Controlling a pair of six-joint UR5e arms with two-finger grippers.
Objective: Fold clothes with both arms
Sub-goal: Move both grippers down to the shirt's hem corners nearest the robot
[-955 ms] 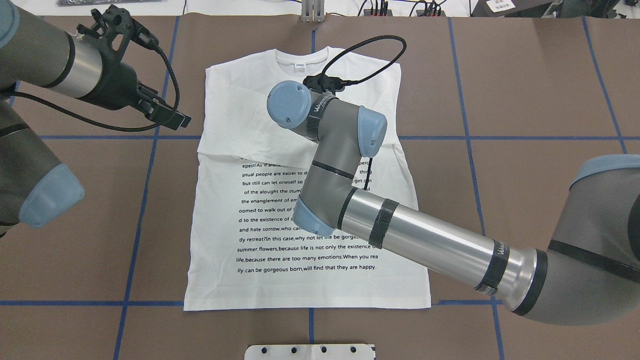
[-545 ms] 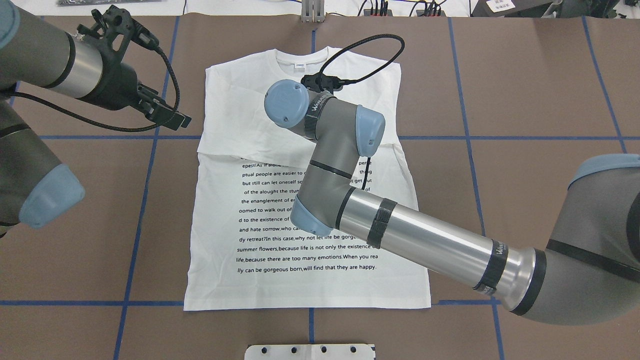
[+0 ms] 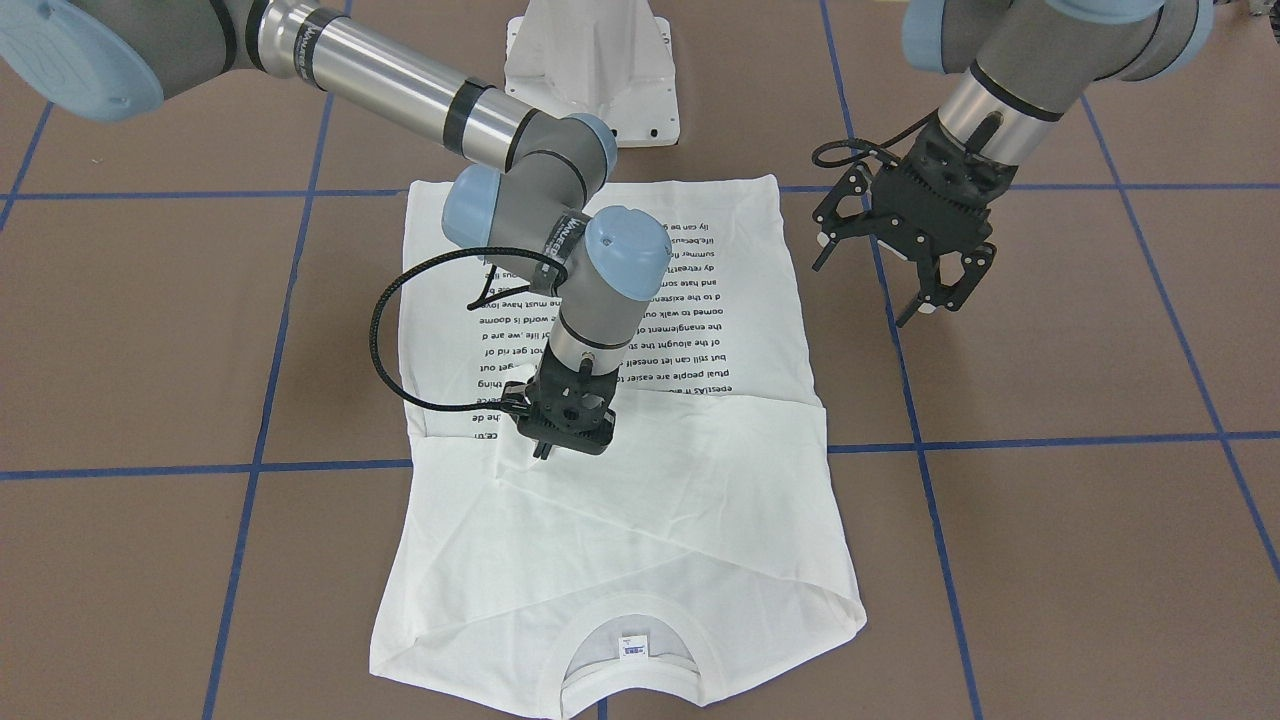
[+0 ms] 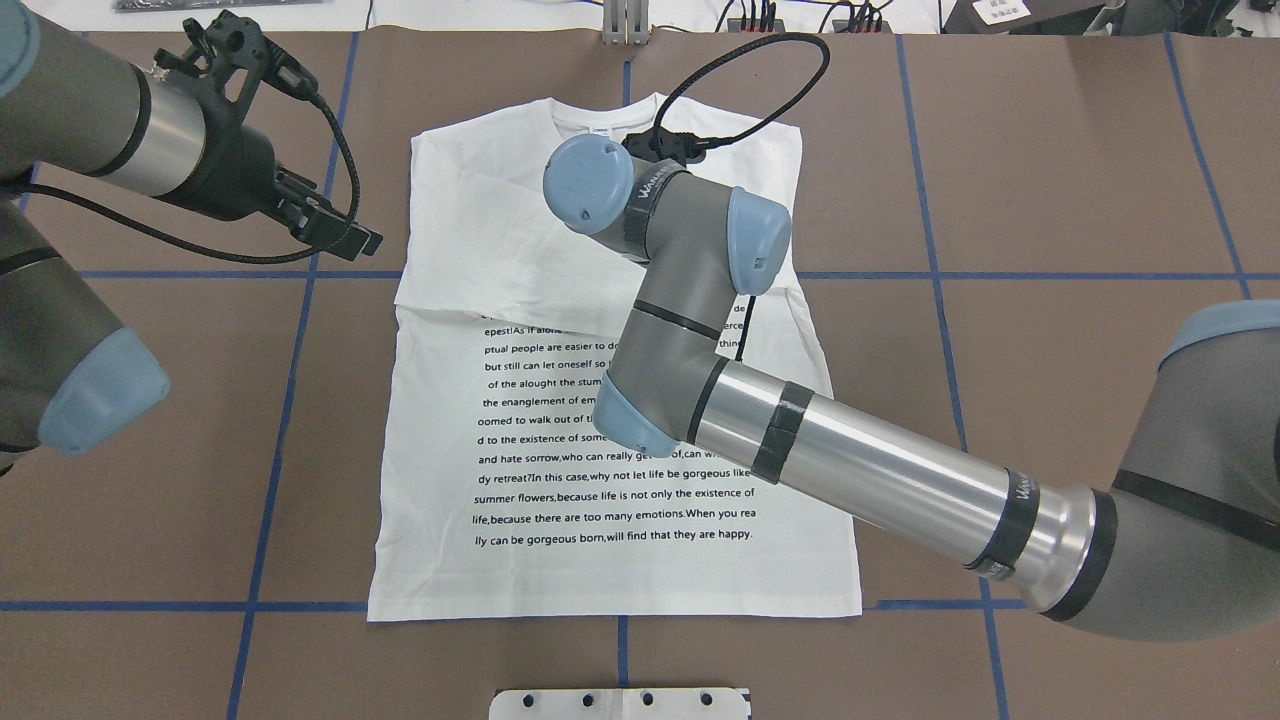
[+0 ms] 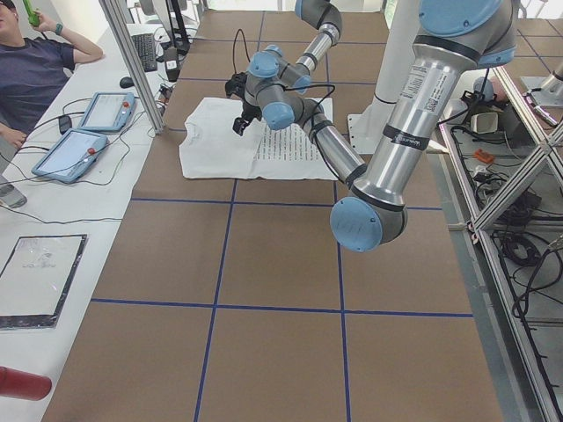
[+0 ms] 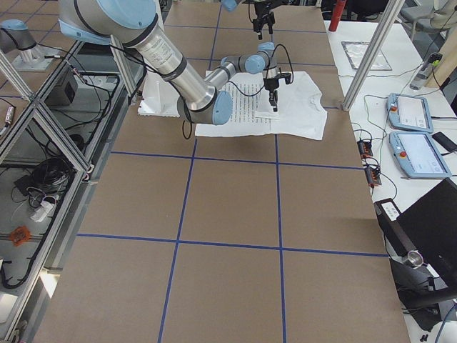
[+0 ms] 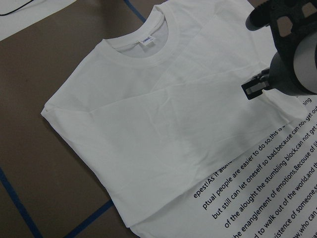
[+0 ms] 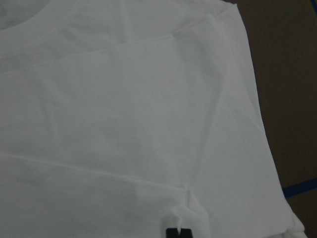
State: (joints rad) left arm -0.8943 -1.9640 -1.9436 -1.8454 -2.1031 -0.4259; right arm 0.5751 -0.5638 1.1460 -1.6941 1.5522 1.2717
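While the left hand idles open, keeping clear, the right hand pinches the folded white T-shirt. Its grip is closed.

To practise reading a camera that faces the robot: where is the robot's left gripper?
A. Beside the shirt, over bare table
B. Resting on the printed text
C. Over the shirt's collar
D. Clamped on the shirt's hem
A: the left gripper hangs with its jaws spread over the brown table, off to the side of the white T-shirt and touching no cloth.
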